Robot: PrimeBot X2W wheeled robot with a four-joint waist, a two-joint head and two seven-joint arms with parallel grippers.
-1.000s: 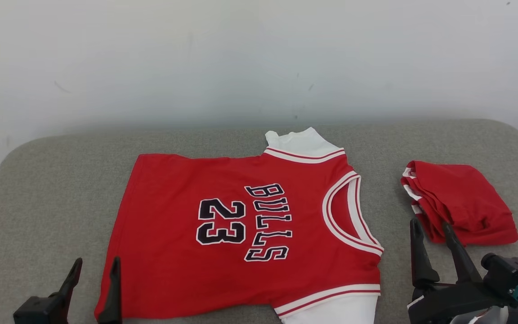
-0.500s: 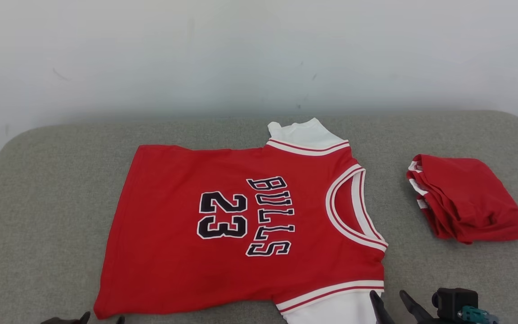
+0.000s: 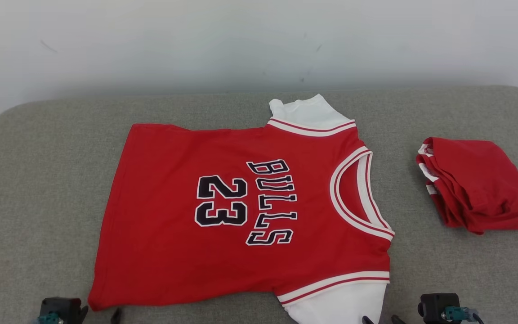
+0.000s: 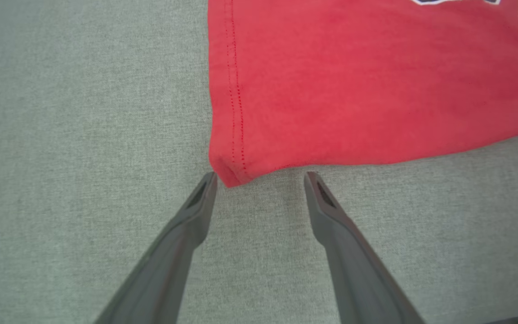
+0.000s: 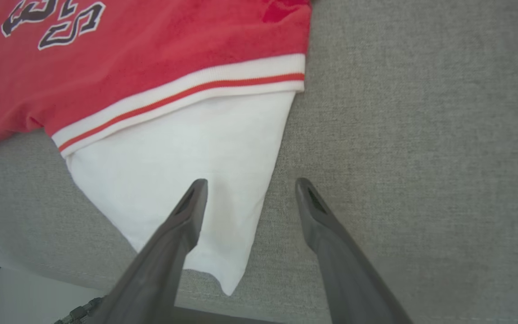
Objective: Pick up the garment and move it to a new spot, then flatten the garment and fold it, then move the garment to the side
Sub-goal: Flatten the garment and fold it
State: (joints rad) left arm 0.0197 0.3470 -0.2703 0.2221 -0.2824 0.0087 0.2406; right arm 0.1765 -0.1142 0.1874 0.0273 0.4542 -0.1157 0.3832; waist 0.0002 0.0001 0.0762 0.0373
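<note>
The garment (image 3: 223, 211) is a red jersey with white sleeves and "BULLS 23" lettering. It lies flat on the grey cushion, neck toward the right. In the left wrist view my left gripper (image 4: 261, 176) is open, and the jersey's red hem corner (image 4: 229, 173) lies between its fingertips. My right gripper (image 5: 249, 183) is open over the edge of the near white sleeve (image 5: 187, 157); one finger is above the sleeve, the other above bare cushion. In the head view the left gripper (image 3: 101, 310) and the right gripper (image 3: 378, 319) just peek in at the bottom edge.
A second red garment (image 3: 477, 182), folded, sits at the right of the grey cushion (image 3: 38, 180). A white wall (image 3: 241, 40) stands behind. The cushion's near edge (image 5: 106, 290) runs just under the white sleeve.
The head camera has tilted, so the whole scene has shifted up. Both grippers have dropped toward the bottom edge, to the jersey's near corners. The jersey lies as before.
</note>
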